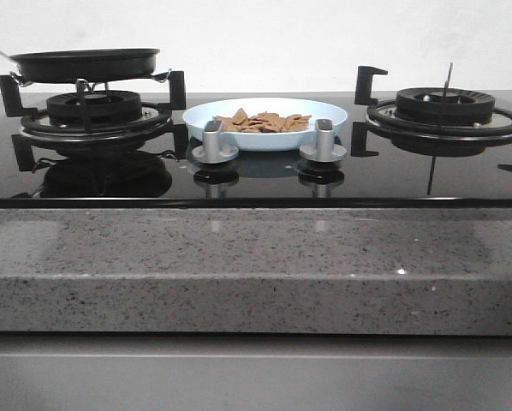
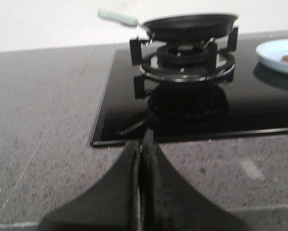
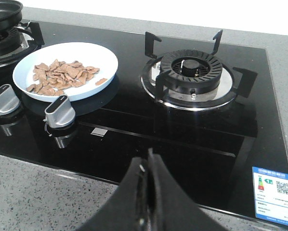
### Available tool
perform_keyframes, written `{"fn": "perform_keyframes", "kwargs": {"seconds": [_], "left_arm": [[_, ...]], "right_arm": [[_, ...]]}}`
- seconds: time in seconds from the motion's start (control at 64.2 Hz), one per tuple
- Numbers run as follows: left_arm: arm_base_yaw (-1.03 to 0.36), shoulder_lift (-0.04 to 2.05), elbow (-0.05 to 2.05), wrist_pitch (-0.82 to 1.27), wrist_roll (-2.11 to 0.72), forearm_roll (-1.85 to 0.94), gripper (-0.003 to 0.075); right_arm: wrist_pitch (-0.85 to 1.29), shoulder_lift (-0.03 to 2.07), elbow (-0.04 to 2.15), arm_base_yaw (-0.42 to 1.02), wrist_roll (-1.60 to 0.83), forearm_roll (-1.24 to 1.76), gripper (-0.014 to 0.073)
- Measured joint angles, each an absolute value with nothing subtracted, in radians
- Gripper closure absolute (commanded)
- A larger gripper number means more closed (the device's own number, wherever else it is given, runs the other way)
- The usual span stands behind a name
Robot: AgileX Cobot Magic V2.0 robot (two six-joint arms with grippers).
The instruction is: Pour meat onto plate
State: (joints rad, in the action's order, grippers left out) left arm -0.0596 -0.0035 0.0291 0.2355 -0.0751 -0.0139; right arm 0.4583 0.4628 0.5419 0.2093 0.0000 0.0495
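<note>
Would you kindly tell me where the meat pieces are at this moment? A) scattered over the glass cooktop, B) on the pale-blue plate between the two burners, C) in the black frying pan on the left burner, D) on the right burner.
B: the meat lies heaped on the plate, which sits on the cooktop between the burners, behind the two knobs.

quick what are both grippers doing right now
Left gripper: closed, holding nothing, over the countertop.
Right gripper: closed, holding nothing, over the stove's front edge.
</note>
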Motion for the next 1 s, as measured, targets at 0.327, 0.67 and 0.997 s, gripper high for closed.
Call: {"fn": "perform_keyframes", "kwargs": {"seconds": [0.327,0.67,0.997], "left_arm": [[-0.053,-0.003,-0.002,0.233,-0.075,-0.023,0.0741],[-0.053,-0.003,-0.002,0.206,-0.075,-0.028,0.0741],[-0.053,-0.003,-0.002,0.206,-0.075,-0.028,0.0741]], "right_arm": [[0.458,0.463,0.542,0.209,0.000,0.049,0.0652],[0.458,0.463,0.542,0.209,0.000,0.049,0.0652],[0.458,0.463,0.542,0.209,0.000,0.049,0.0652]]}}
